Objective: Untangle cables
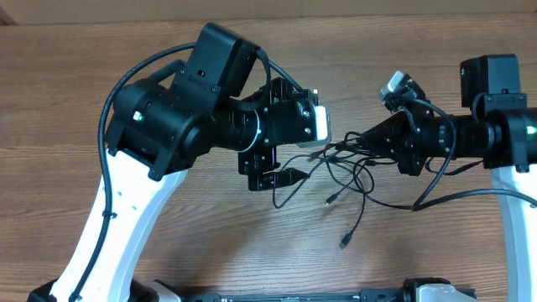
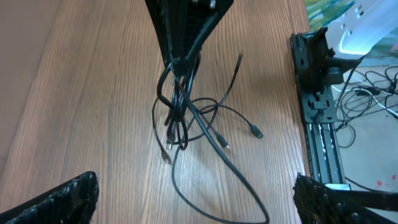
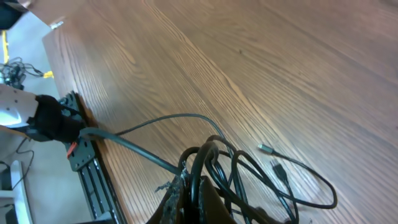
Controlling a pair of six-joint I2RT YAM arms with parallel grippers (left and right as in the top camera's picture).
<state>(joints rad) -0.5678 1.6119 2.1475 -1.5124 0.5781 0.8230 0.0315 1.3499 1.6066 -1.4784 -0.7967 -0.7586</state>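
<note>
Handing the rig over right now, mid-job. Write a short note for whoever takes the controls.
Left gripper: wide open, empty, facing the tangle.
Right gripper: shut on the bunched top of the thin black cables, holding it up. Loose loops and metal-tipped plug ends hang above the brown wooden table.
Done: bundle gripped; no cord is separated yet.
Left to do: probably draw single cords out with the left gripper and lay them apart.
</note>
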